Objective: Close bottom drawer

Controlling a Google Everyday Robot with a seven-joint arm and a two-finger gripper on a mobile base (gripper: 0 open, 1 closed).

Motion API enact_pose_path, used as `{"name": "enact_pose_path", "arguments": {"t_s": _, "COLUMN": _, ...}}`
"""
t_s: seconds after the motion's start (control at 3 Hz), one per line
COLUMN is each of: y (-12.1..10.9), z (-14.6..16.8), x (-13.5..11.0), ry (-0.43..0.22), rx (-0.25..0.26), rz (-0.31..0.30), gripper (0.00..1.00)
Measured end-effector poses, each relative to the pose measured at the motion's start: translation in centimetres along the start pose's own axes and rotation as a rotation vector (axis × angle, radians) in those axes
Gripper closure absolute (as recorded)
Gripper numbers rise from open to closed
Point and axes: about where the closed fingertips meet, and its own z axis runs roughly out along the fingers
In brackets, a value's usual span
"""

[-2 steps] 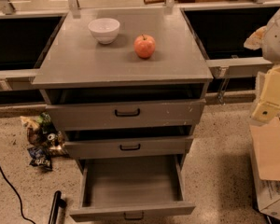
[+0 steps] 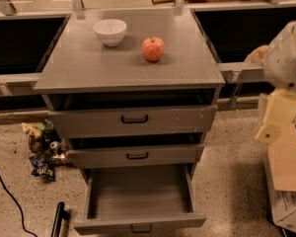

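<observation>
The grey cabinet has three drawers. The bottom drawer is pulled far out; its wide shallow tray is empty. Its narrow front with a small black handle sits at the lower edge of the view. The middle drawer and the top drawer each stand a little proud of the frame. My arm's white and beige links hang at the right edge, level with the upper drawers and apart from the cabinet. My gripper is in view.
A white bowl and a red apple sit on the cabinet top. Snack wrappers lie on the floor at the left. A black bar with a cable is at the bottom left. A cardboard box is at the right.
My arm's beige link has shifted slightly down and left. The bottom drawer stands as far out as before.
</observation>
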Motion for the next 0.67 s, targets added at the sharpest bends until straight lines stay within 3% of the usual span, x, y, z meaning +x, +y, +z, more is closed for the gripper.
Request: {"name": "enact_pose_path", "arguments": {"t_s": 0.67, "y": 5.9, "z": 11.9, "x": -2.0, "ry": -0.116, "rx": -0.077, "rz": -0.178, "gripper": 0.0}}
